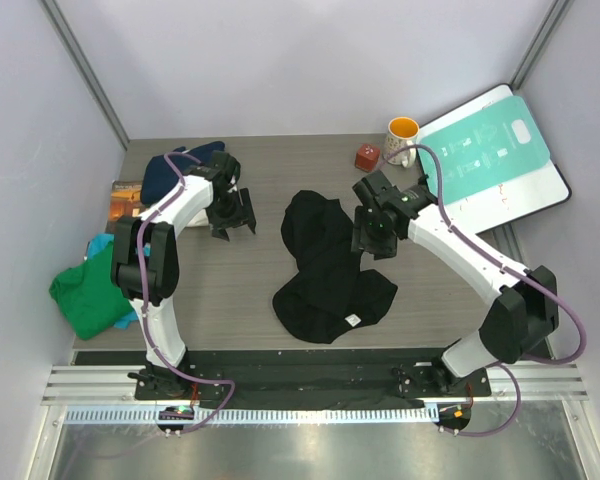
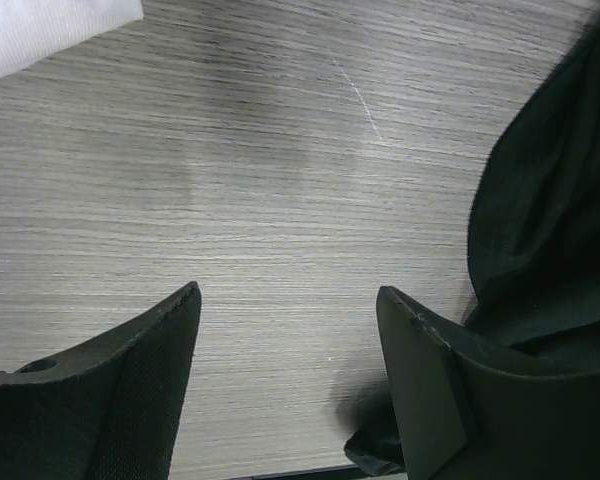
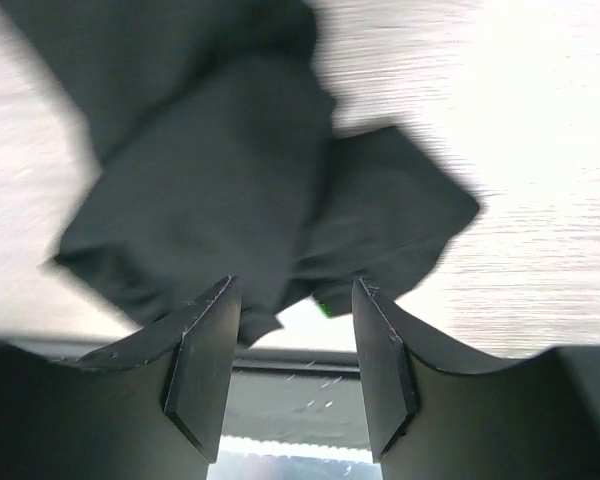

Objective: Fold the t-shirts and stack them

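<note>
My right gripper (image 1: 373, 244) hangs with jaws apart, nothing in them, at the right edge of the black t-shirt (image 1: 325, 275). The shirt lies crumpled mid-worktop (image 1: 230, 290), long axis running far to near, broader end toward my bases. My left gripper (image 1: 234, 226) gapes empty over grey woodgrain. Pale walls enclose us.

I read this as a robot lab test cell: wood-grain table (image 1: 280, 170) boxed in by plain grey panels (image 1: 310, 60) on bare metal posts (image 1: 85, 68), left arm (image 1: 155, 260) and right arm (image 1: 460, 245) bolted to a slotted aluminium rail (image 1: 90, 385) along the near edge, brushed sheet metal (image 1: 310, 450) beside it.
</note>
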`<state>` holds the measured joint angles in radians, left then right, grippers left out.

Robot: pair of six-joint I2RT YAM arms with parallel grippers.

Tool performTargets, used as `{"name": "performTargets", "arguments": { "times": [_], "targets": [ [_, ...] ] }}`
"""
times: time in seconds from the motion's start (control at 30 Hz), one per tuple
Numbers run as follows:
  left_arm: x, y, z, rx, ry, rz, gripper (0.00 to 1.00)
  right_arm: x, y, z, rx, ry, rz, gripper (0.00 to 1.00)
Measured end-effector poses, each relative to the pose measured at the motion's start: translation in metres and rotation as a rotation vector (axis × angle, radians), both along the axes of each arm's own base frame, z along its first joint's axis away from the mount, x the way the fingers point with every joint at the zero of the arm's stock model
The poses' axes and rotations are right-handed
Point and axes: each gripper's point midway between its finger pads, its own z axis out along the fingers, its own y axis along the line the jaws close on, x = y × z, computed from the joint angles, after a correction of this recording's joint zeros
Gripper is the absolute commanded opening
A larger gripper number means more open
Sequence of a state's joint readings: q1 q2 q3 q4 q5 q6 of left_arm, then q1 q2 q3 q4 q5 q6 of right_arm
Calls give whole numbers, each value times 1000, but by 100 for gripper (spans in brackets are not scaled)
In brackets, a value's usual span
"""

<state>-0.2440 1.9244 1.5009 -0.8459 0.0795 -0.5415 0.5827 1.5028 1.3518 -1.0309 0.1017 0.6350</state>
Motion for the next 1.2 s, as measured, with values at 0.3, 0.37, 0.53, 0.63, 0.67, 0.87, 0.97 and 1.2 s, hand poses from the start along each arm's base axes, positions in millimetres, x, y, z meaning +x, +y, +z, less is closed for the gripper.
{"name": "performTargets", "arguments": {
  "times": [0.3, 0.37, 0.53, 0.63, 0.67, 0.87, 0.97, 1.2],
  "targets": [
    [0, 0, 0, 1, 0, -1, 72, 12, -17, -60, -23, 80, -42, 56],
    [-1, 0, -1, 2, 2, -1, 72, 18, -9, -65, 6, 76, -27, 56],
    [-2, 1, -2, 5, 7, -2, 72, 25, 5, -70, 74, 74, 2, 56],
    [-2, 2, -2, 8, 7, -2, 72, 28, 10, -75, 91, 80, 15, 56],
    [-2, 2, -2, 10, 6, -2, 72, 28, 11, -78, 95, 85, 19, 55],
    [-3, 2, -3, 12, 8, -2, 72, 28, 13, -84, 107, 94, 35, 16],
    [-3, 2, -3, 12, 8, -2, 72, 29, 15, -84, 113, 90, 42, 3],
    [-3, 2, -2, 12, 9, -1, 72, 28, 14, -82, 119, 89, 43, 1]
  ]
}}
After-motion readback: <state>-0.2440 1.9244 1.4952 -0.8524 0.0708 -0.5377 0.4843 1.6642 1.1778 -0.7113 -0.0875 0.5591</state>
